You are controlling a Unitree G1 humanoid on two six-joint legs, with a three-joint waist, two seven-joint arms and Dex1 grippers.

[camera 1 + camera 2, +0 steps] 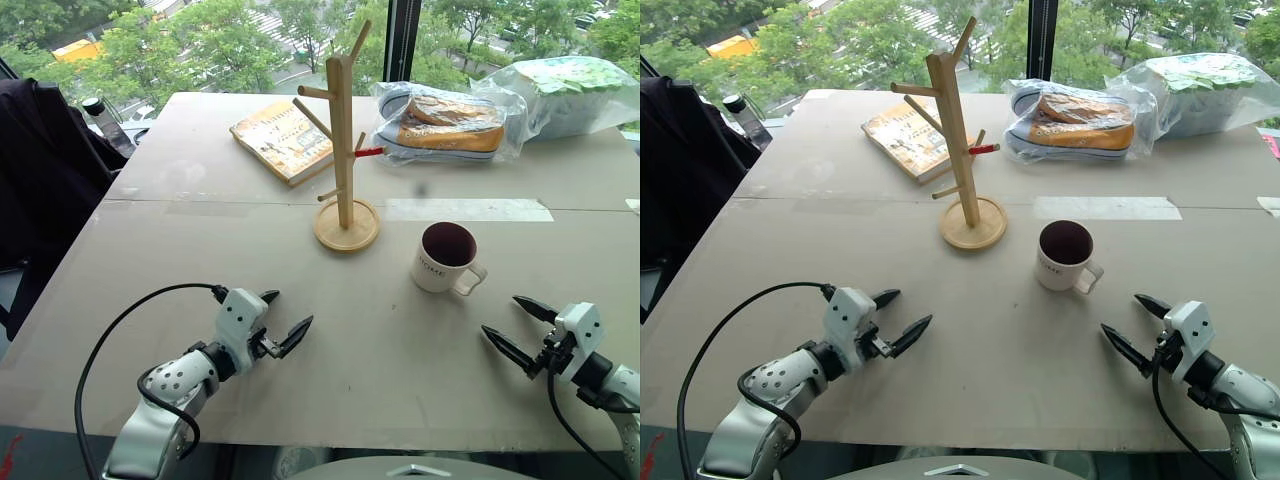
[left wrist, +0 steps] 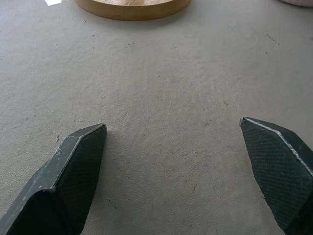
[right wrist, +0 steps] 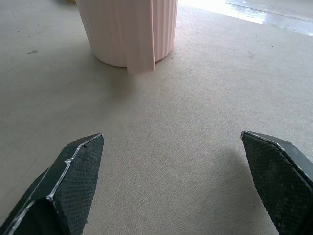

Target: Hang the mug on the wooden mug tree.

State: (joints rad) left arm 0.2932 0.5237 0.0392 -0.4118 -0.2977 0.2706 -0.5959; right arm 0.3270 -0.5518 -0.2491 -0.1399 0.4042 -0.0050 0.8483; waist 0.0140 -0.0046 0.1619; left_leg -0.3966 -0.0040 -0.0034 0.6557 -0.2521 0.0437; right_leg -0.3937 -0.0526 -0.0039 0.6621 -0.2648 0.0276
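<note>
White mug sits on the counter beside the wooden mug tree, not hung yet; left gripper and right gripper are both wide and empty.

The white ceramic mug with the dark maroon inside stands upright on the grey table, its loop handle turned towards the right gripper. That gripper's two black jaws are spread wide, with nothing between them, and the mug sits just beyond their tips, apart from them. The left gripper has its jaws parted too, empty, low over bare table. Beyond those jaws and a little towards the mug stands the pale wooden mug tree, upright on its round disc base, pegs bare. Further off lie a paperback book and a shoe in a clear plastic bag.
</note>
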